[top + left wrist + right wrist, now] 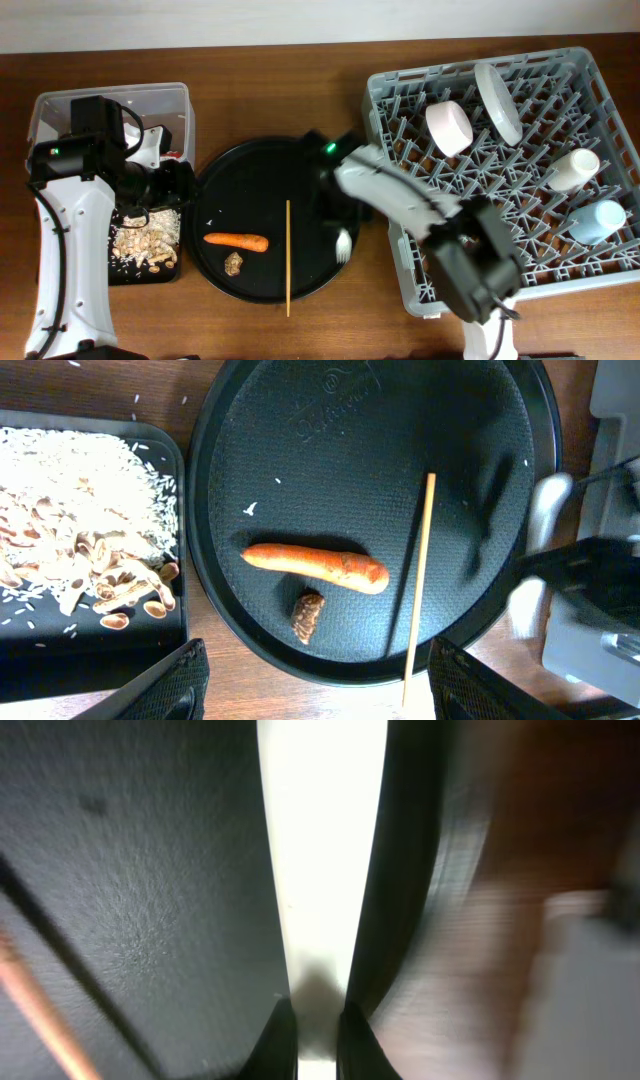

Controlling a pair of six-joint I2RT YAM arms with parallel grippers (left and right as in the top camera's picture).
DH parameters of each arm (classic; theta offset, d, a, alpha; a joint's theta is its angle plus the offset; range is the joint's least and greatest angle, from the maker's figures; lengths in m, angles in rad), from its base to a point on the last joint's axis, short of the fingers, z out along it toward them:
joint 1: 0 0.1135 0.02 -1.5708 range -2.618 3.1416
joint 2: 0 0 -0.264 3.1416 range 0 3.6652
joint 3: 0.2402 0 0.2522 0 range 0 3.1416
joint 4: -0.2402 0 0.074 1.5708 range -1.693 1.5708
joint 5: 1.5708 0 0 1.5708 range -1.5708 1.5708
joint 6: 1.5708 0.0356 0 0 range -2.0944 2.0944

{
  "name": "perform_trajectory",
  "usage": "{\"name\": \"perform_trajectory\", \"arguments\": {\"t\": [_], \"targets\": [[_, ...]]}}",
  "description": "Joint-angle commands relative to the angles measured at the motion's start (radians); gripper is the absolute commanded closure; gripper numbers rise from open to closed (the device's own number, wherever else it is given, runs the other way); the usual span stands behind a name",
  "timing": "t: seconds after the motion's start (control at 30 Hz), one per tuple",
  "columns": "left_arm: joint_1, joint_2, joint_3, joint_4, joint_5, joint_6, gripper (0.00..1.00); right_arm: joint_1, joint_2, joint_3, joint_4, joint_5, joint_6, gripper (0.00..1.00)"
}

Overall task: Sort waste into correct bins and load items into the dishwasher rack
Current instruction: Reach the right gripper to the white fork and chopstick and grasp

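Observation:
My right gripper (336, 208) (318, 1012) is shut on the white plastic fork (343, 245) (320, 840) over the right edge of the round black tray (250, 165). On that tray lie the orange carrot (237, 240) (315, 567), the small brown lump (234, 263) (307, 615) and the wooden chopstick (288, 255) (420, 570). My left gripper (172, 185) (315, 690) is open and empty at the tray's left edge. The dishwasher rack (400, 270) holds the white bowl (448, 127), grey plate (497, 100), whitish cup (573, 168) and blue cup (598, 220).
The shallow black tray (128, 276) (60, 650) with beige food scraps (145, 240) (90, 540) sits at the left. Behind it is the clear tub (110, 98), largely hidden by my left arm. The fork shows blurred in the left wrist view (535, 550).

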Motion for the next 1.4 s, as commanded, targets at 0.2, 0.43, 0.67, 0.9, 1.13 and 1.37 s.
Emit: {"name": "perform_trajectory", "arguments": {"t": [0.2,0.43,0.67,0.9,1.13,1.37], "targets": [[0.005,-0.006,-0.006,0.002,0.001,0.001,0.3,-0.238,-0.241,0.083,-0.208,0.077,-0.34,0.9],[0.005,-0.006,-0.006,-0.001,0.001,0.001,0.3,-0.296,-0.238,-0.137,-0.094,0.072,-0.406,0.87],[0.005,-0.006,-0.006,-0.003,0.001,0.001,0.3,-0.298,-0.242,-0.205,-0.005,0.079,-0.406,0.71],[0.005,-0.006,-0.006,-0.002,0.001,0.001,0.3,-0.289,-0.26,0.087,-0.166,0.092,-0.403,0.63],[0.005,-0.006,-0.006,-0.001,0.001,0.001,0.3,-0.124,-0.225,0.15,-0.15,-0.114,-0.282,0.63],[0.005,-0.006,-0.006,-0.001,0.001,0.002,0.3,0.134,-0.071,0.106,-0.012,-0.114,-0.104,0.62]]}}
